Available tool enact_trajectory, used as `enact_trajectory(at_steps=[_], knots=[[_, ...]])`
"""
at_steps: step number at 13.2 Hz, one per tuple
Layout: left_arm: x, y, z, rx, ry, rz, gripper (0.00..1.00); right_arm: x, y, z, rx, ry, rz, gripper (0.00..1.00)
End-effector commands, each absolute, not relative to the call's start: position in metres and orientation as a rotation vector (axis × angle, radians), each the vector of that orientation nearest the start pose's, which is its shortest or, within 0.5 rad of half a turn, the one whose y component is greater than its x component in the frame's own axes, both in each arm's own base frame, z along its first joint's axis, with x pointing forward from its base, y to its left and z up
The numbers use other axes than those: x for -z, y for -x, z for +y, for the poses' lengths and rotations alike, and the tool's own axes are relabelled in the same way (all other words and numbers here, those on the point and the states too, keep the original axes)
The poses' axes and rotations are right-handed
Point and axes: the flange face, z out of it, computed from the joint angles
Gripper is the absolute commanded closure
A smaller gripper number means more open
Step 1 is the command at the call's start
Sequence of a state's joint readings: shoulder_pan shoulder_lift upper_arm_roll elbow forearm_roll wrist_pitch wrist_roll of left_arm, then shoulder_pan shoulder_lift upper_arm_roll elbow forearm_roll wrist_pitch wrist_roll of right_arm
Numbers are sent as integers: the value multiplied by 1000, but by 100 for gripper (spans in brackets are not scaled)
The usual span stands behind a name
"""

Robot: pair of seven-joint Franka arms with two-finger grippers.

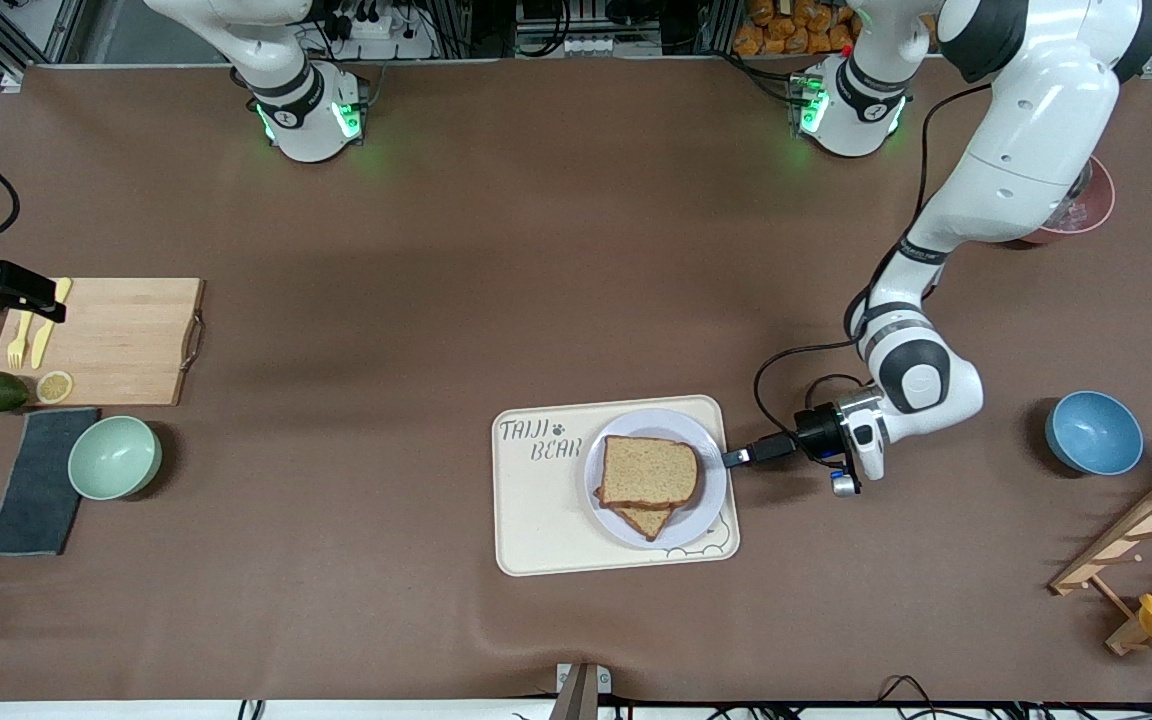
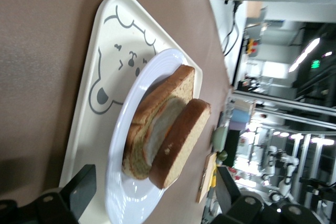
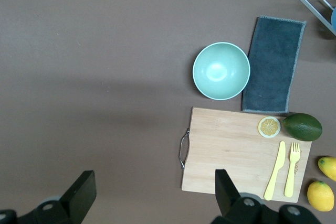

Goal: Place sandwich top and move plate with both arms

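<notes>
Front view, sandwich top (image 1: 648, 470): lies on the lower slice, turned a little askew, on the plate (image 1: 706, 505).
Front view, plate: sits on the cream bear tray (image 1: 536, 520), at the tray's end nearer the left arm.
Front view, left claw (image 1: 736, 458): low at the plate's rim on the left arm's side; whether it touches the rim is hard to say.
Front view, right claw (image 1: 31, 295): over the wooden cutting board (image 1: 121, 340) at the right arm's end of the worktop; that arm waits.
Left wrist view, left claw (image 2: 152, 203): fingers (image 2: 79, 190) spread wide, holding nothing; plate (image 2: 118, 192) and sandwich top (image 2: 178, 142) just ahead.
Right wrist view, right claw (image 3: 152, 195): fingers (image 3: 81, 195) wide apart and empty above cutting board (image 3: 226, 156), green bowl (image 3: 221, 71), grey cloth (image 3: 273, 64), avocado (image 3: 302, 127).
</notes>
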State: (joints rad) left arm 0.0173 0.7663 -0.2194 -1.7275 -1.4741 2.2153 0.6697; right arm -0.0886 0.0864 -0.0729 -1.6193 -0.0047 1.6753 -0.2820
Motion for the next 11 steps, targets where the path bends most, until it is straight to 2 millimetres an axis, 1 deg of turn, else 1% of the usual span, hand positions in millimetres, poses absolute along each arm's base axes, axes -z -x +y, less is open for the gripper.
enact_trajectory(at_steps=[1, 2, 3, 5, 6, 9, 10, 11], knots=[[-203, -650, -130, 19, -2039, 358, 0, -565, -581, -96, -51, 3154, -185, 0], [-218, -652, -124, 31, -2081, 348, 0, -566, -583, -92, -39, 3162, -202, 0], [-231, -654, -122, 46, -2120, 344, 0, -566, -583, -90, -42, 3163, -207, 0], [-264, -657, -117, 66, -2207, 350, 0, -570, -582, -87, -35, 3163, -214, 0], [-283, -657, -117, 76, -2267, 339, 0, -569, -582, -90, -29, 3156, -202, 0], [-354, -654, -112, 76, -2504, 371, 0, -565, -583, -95, -36, 3147, -183, 0], [-378, -651, -113, 75, -2579, 343, 0, -566, -582, -96, -34, 3149, -181, 0], [-398, -648, -110, 93, -2637, 288, 0, -565, -583, -96, -36, 3149, -181, 0]])
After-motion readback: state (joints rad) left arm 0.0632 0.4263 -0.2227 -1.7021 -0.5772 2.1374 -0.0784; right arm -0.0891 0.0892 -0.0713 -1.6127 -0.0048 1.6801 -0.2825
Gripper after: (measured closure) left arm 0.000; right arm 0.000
